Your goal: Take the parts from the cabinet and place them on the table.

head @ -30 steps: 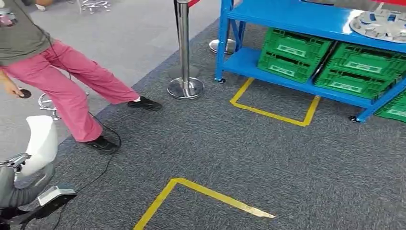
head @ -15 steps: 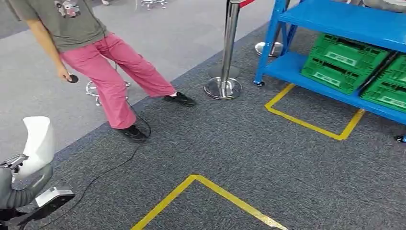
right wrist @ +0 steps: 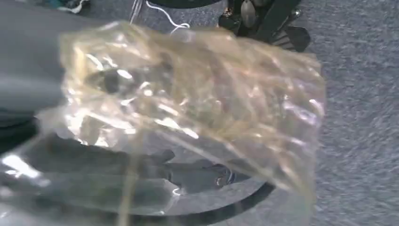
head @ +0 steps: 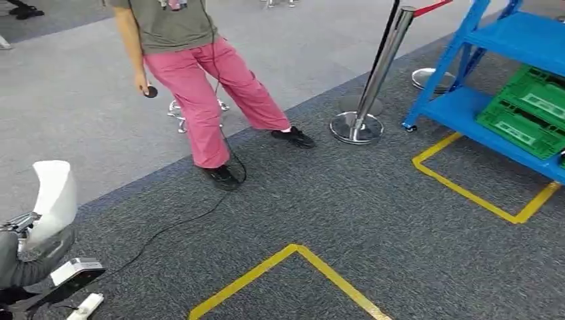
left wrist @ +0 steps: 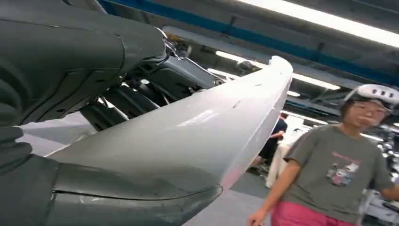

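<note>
The left hand grips a smooth white curved part; the right hand clutches a crinkled clear plastic bag.

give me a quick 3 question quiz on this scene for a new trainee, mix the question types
1. True or false: the left hand holds a white part.
2. What wraps the part in the right hand? A) clear plastic bag B) cardboard box C) blue cloth
3. Fill in: the green crates sit on the ____ shelf rack.

Key: 1 true; 2 A; 3 blue
</note>
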Robot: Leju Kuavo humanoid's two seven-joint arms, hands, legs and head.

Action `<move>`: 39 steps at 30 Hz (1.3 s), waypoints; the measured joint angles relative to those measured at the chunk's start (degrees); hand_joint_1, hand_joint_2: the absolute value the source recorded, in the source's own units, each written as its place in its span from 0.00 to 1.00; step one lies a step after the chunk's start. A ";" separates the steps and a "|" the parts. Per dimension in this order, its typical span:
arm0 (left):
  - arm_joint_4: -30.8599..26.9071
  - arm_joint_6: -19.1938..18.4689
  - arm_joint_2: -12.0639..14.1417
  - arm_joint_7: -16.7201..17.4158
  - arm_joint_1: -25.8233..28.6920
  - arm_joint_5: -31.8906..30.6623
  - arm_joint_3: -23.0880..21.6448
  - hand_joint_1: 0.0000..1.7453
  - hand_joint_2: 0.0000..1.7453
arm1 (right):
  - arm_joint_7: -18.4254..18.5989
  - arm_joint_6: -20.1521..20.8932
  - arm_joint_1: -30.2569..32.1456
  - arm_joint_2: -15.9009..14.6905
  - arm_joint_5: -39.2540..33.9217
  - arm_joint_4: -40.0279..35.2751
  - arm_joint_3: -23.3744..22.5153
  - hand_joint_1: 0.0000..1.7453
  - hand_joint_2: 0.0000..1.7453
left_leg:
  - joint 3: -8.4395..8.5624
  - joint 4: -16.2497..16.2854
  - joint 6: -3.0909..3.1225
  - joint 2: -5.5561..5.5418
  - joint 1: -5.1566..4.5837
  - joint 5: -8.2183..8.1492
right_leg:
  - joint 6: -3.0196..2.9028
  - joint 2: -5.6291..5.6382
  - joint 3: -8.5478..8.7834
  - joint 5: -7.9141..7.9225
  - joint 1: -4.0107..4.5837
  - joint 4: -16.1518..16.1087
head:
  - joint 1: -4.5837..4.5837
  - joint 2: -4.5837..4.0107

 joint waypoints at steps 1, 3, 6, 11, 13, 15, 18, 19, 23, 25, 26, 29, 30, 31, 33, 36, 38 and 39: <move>0.00 0.00 0.00 0.00 -0.01 0.02 0.00 1.00 1.00 | 0.00 0.00 0.01 0.00 -0.02 0.00 0.00 0.00 0.00 | 0.16 0.02 -0.01 -0.75 -0.07 -0.01 | -0.42 0.84 2.30 2.85 0.07 -5.16 | 0.02 0.00; 0.04 0.00 -0.02 0.00 -0.06 0.13 0.00 1.00 1.00 | 0.02 -0.02 0.02 -0.09 -0.02 0.00 0.02 0.00 0.00 | -0.03 0.24 -0.35 -1.93 -0.32 -0.09 | -1.42 5.59 4.83 4.25 -0.02 -11.27 | -0.15 0.00; 0.04 0.04 0.00 -0.07 -0.01 0.15 0.04 1.00 1.00 | 0.17 -0.31 0.11 -0.11 -0.22 -0.02 0.17 0.00 0.00 | -1.01 0.16 -1.66 -4.04 0.49 0.44 | -1.15 4.02 5.69 4.09 0.32 -12.09 | -0.04 0.00; 0.17 0.11 0.17 -0.61 -0.83 0.52 0.22 1.00 1.00 | 0.26 -0.59 0.74 -0.04 -0.66 -0.48 0.39 0.00 0.00 | -6.65 11.68 -2.99 2.32 0.41 -6.16 | -1.93 -0.41 6.45 4.69 -0.11 -13.53 | -0.57 0.00; 0.48 0.09 0.15 -0.68 -0.84 0.59 0.17 1.00 1.00 | 0.48 -0.77 0.99 -0.07 -0.79 -0.61 0.46 0.00 0.00 | -9.75 18.09 -3.46 2.77 0.72 -7.84 | -1.90 -2.19 5.95 4.40 -0.07 -13.50 | -0.59 0.00; 0.83 0.11 0.13 -0.85 -0.99 0.74 0.11 1.00 1.00 | 0.92 -1.25 1.13 -0.07 -0.98 -0.74 0.50 0.00 0.00 | -7.62 14.24 -3.75 3.10 1.09 -4.62 | -1.71 -3.75 6.34 3.96 -0.08 -13.49 | -0.59 0.00; 1.29 0.11 0.07 -1.44 -2.07 1.12 -0.09 1.00 1.00 | 1.58 -2.01 1.53 -0.09 -1.86 -1.29 0.85 0.00 0.00 | -0.24 1.04 -3.87 8.59 1.14 -0.56 | -0.79 -5.54 7.41 3.13 0.44 -13.31 | -0.72 0.00; 1.40 0.09 0.04 -1.60 -2.66 1.16 -0.20 1.00 1.00 | 1.81 -2.23 1.79 -0.09 -2.19 -1.57 0.98 0.00 0.00 | -0.22 0.88 -2.76 7.48 0.96 -0.39 | -0.38 -5.98 7.49 2.71 0.66 -13.06 | -0.52 0.00; 1.95 0.04 -0.20 -1.73 -3.43 1.16 -0.53 1.00 1.00 | 2.32 -2.80 2.18 -0.09 -3.08 -2.91 1.68 0.00 0.00 | -0.76 0.83 -1.01 5.21 0.84 -0.20 | 0.86 -6.52 7.93 1.95 0.02 -12.81 | -0.28 0.00; 2.10 0.04 -0.31 -1.73 -4.24 1.16 -0.59 1.00 1.00 | 2.32 -2.84 2.42 -0.09 -3.21 -3.21 1.95 0.00 0.00 | -1.01 0.84 -0.37 4.21 0.73 -0.08 | 0.94 -1.33 5.13 -1.76 -0.09 -6.68 | -0.04 0.00; 2.18 0.04 -0.37 -1.73 -4.50 1.16 -0.70 1.00 1.00 | 2.38 -2.86 2.62 -0.09 -3.23 -3.21 2.01 0.00 0.00 | -1.15 0.85 -0.25 3.60 0.62 -0.07 | 0.90 -0.63 2.36 -4.05 -0.06 -1.23 | -0.02 0.00; 2.56 0.02 -0.48 -1.73 -4.58 1.16 -0.94 1.00 1.00 | 2.40 -2.89 3.18 -0.09 -3.26 -3.26 2.10 0.00 0.00 | -1.10 0.87 -0.06 1.49 0.20 -0.15 | 0.55 -0.29 -2.75 -4.70 -0.03 6.48 | -0.06 0.00; 2.71 0.02 -0.52 -1.73 -4.65 1.16 -1.03 1.00 1.00 | 2.49 -2.95 3.23 -0.09 -3.30 -3.30 2.12 0.00 0.00 | -0.98 0.88 -0.03 0.68 0.11 -0.17 | 0.25 -0.21 -2.06 -2.21 0.00 3.81 | -0.06 0.00; 2.84 0.02 -0.57 -1.73 -4.79 1.16 -1.14 1.00 1.00 | 2.67 -3.08 3.26 -0.09 -3.47 -3.39 2.21 0.00 0.00 | -0.83 0.88 -0.04 -0.17 0.05 -0.19 | -0.09 0.26 -0.28 0.96 0.03 -0.92 | -0.06 0.00; 3.04 0.02 -0.63 -1.75 -5.15 1.16 -1.38 1.00 1.00 | 2.99 -3.43 3.49 -0.11 -3.89 -3.78 2.38 0.00 0.00 | -0.77 0.88 -0.20 -1.43 0.21 -0.26 | -0.86 4.47 3.23 5.02 0.10 -9.95 | -0.08 0.00; 3.34 0.04 -0.72 -1.79 -5.85 1.16 -1.73 1.00 1.00 | 3.65 -4.13 4.02 -0.11 -4.57 -4.35 2.86 0.00 0.00 | -1.54 1.08 -1.32 -3.60 0.37 -0.11 | -0.74 3.83 4.19 4.24 0.27 -11.36 | 0.02 0.00; 3.48 0.04 -0.70 -1.79 -5.90 1.16 -1.95 1.00 1.00 | 3.96 -4.55 4.23 -0.09 -4.98 -5.16 3.21 0.00 0.00 | -1.73 1.25 -2.05 -4.29 0.59 -0.06 | -1.28 2.47 4.79 4.91 -0.08 -12.24 | -0.02 0.00; 3.56 0.11 -0.72 -1.79 -5.91 1.16 -1.99 1.00 1.00 | 4.11 -4.61 4.33 -0.09 -5.11 -5.35 3.54 0.00 0.00 | -2.21 2.34 -2.09 -0.83 0.39 -0.96 | -1.55 1.72 5.11 5.03 -0.02 -12.57 | -0.17 0.00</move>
